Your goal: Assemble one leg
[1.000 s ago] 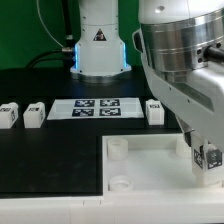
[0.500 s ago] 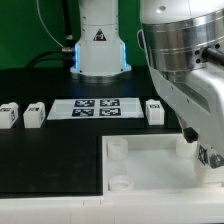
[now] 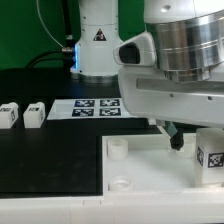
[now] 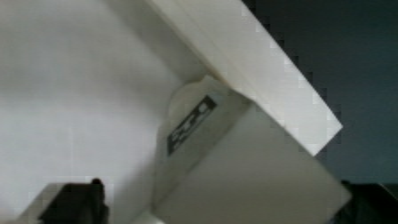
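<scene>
A leg (image 3: 210, 157), a white block with a black-and-white tag, stands upright at the near corner of the large white panel (image 3: 150, 172), on the exterior view's right. My gripper (image 3: 186, 140) hangs just above and beside it, and one dark finger (image 3: 175, 138) shows apart from it. In the wrist view the same leg (image 4: 240, 160) lies between my gripper's (image 4: 219, 205) widely spread fingers (image 4: 75, 200), with a gap on one side. The gripper is open. Two more legs (image 3: 10, 114) (image 3: 35, 113) stand at the exterior view's left.
The marker board (image 3: 90, 108) lies on the black table behind the panel. The panel has round sockets (image 3: 117, 148) (image 3: 120, 184) on its left side. The robot base (image 3: 98, 45) stands at the back. My arm hides the table behind the panel's right part.
My wrist has turned and the hand has stayed in place. The fingers have let go of the leg on the panel corner. The leg beside the marker board is now hidden by the arm.
</scene>
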`<state>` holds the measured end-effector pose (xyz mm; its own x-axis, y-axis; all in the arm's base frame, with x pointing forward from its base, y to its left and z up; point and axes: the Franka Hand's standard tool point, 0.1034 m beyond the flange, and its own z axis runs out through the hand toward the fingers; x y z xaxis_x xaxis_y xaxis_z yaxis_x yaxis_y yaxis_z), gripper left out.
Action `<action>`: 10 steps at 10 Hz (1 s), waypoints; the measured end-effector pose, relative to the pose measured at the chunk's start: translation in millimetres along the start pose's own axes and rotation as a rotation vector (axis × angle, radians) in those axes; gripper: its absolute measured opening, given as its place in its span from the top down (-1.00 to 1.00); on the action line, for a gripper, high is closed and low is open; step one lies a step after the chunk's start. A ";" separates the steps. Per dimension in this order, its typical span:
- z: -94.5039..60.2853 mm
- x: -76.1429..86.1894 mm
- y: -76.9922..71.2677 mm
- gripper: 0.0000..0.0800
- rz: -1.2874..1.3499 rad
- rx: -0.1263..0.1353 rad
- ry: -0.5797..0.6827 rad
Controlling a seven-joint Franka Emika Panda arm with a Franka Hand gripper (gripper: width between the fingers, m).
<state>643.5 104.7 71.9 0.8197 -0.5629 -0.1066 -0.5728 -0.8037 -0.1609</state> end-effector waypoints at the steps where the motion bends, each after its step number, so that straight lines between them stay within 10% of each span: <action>1: 1.7 -3.4 -3.5 -0.62 -0.165 -0.036 0.024; 5: 1.4 -3.6 -4.2 -0.62 -0.539 -0.059 0.025; 10: 2.1 -4.0 -4.2 0.27 -0.166 -0.044 0.030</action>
<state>642.7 110.7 70.9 0.9028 -0.4268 -0.0531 -0.4300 -0.8933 -0.1305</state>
